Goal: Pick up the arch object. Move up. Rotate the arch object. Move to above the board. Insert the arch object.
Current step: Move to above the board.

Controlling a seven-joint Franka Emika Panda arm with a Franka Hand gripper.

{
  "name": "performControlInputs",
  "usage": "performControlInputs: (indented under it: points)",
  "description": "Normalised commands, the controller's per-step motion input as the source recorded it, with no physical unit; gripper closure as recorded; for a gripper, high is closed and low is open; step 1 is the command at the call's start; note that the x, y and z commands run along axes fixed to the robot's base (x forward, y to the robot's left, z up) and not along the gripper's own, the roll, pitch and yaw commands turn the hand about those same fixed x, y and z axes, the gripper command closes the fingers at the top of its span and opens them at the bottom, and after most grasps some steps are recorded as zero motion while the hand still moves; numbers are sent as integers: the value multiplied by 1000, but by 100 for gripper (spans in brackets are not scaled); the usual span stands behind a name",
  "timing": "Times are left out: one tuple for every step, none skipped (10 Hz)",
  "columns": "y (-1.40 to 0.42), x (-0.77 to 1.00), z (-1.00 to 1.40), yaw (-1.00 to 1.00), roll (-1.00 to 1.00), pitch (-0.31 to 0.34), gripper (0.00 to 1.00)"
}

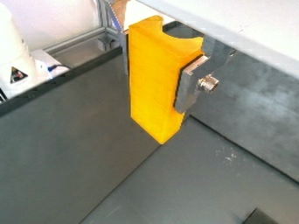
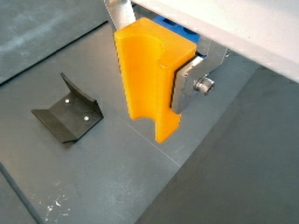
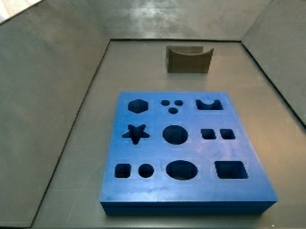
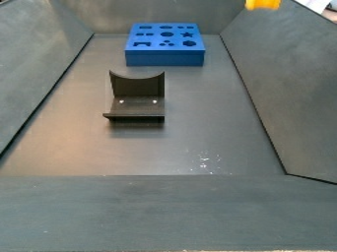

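My gripper (image 1: 159, 77) is shut on the arch object (image 1: 149, 87), a bright yellow-orange block with a curved notch at its end, held well above the grey floor. One silver finger (image 1: 191, 80) presses its side. Both wrist views show the grip; it shows again here (image 2: 149, 83), with a finger (image 2: 190, 84) against the arch object (image 2: 140, 87). A corner of the blue board (image 2: 179, 35) shows behind the block. The board lies flat in both side views (image 3: 180, 152) (image 4: 165, 42). The arch object's tip (image 4: 265, 4) shows at the top edge of a side view, to the right of the board.
The dark fixture (image 2: 68, 109) stands on the floor, also seen in both side views (image 3: 188, 58) (image 4: 134, 95), apart from the board. Grey sloping walls enclose the floor on all sides.
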Motion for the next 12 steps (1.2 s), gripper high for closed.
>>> performControlInputs:
  points:
    - [-20, -6, 872, 44, 104, 62, 100]
    - [-19, -2, 789, 43, 99, 65, 100]
    - [-15, 3, 582, 42, 86, 68, 100]
    - [-14, 3, 498, 42, 81, 68, 100]
    - [-14, 4, 334, 39, 71, 67, 100]
    - [-13, 5, 214, 36, 64, 67, 100]
    - [-1000, 553, -55, 69, -284, 108, 100]
    - [-1000, 558, -79, 72, -285, 105, 100]
    - [-1000, 604, -81, 45, -145, 140, 100]
    - [-1000, 608, -78, 25, -125, 127, 100]
    - [-1000, 603, -76, 19, -67, 93, 100]
    - [-1000, 602, -69, 14, -24, 55, 100]
